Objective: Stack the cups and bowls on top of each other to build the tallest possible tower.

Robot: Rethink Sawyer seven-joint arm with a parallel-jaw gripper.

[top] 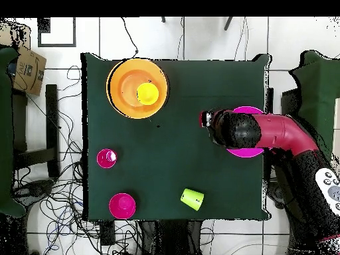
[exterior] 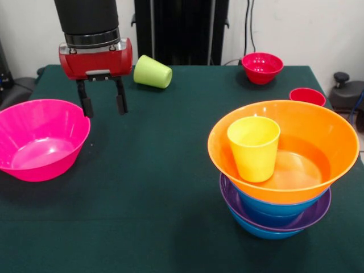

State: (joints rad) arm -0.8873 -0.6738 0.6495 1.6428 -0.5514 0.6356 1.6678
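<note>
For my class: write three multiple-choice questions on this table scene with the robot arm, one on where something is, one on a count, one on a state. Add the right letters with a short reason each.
1. Where is the yellow cup?
A. Inside the orange bowl
B. Inside the pink bowl
C. On the bare table

2. How many bowls lie under the orange bowl in the tower?
A. One
B. Three
C. Five

3. How does the lime green cup lie?
A. Upright
B. Upside down
C. On its side

Answers:
1 A, it stands upright in the orange bowl.
2 B, a blue bowl, a purple bowl and another blue bowl show beneath.
3 C, its open mouth faces sideways.
</note>
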